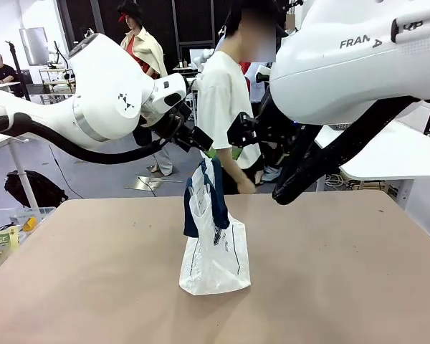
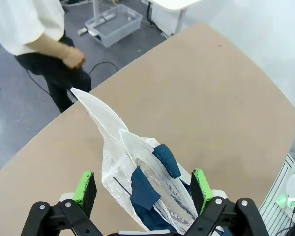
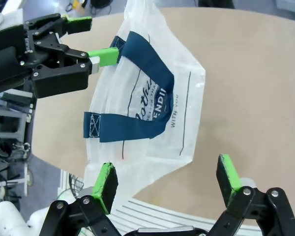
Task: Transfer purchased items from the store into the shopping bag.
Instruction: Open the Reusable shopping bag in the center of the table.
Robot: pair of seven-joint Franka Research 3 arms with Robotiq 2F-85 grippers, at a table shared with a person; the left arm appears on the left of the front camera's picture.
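Our left hand [image 2: 142,184], open, straddles bag [image 1: 215,258] top; right hand [image 3: 167,173], open, hovers over bench [image 1: 344,272]. Bag looks flat, empty; we judge packing unstarted.

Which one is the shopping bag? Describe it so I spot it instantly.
On the brown table, near its middle, the shopping bag stands upright, its top up by the open left gripper. It is crinkly translucent white plastic with navy strap handles and black print.

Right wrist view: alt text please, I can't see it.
The shopping bag, white with navy handles, sits on the tan table, one handle at a green finger of the open left gripper. The right gripper has its fingers spread wide, holding nothing.
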